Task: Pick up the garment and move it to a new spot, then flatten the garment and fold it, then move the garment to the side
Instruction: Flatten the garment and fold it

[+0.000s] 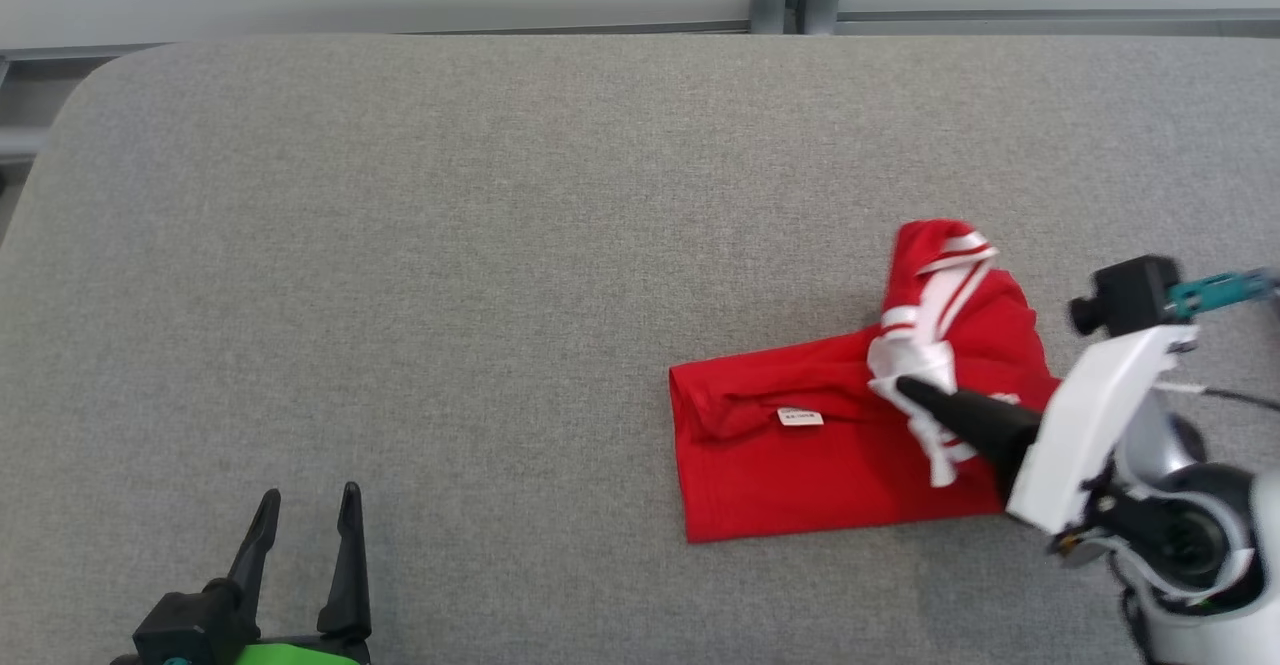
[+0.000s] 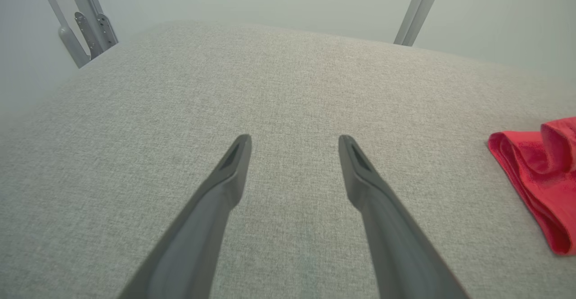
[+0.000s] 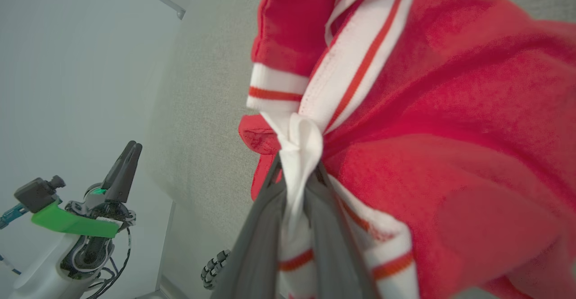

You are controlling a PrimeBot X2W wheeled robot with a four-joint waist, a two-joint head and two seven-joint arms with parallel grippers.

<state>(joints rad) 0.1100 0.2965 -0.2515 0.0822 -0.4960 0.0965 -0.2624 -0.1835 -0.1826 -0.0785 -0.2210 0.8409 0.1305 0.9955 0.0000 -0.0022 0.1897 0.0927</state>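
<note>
Lots of bare grey table (image 1: 400,245) is free to move in. The whole left half of the table has nothing on it, and so does the wide strip along the table's far edge. That far edge runs straight, and the table's far left corner is round.

The red garment (image 1: 800,465) lies on the right half of the table, well away from the far edge and the left side. Its long way runs left to right, about in line with the table's far edge. Its short, folded end faces the table's left side. The side nearest the robot is a straight line, a little tilted. A small white tag (image 1: 800,417) sits on top, about halfway along. At the garment's right end a bunched-up part with white and red striped trim (image 1: 945,280) points toward the table's far edge.

The right gripper (image 1: 903,386) comes in from the table's right side. Its two fingers are pinched tight on a knot of the white trim, as the right wrist view shows up close.

The left gripper (image 1: 310,492) is over the table's near left part, well apart from the garment. Its fingers are spread wide, with nothing between them.
</note>
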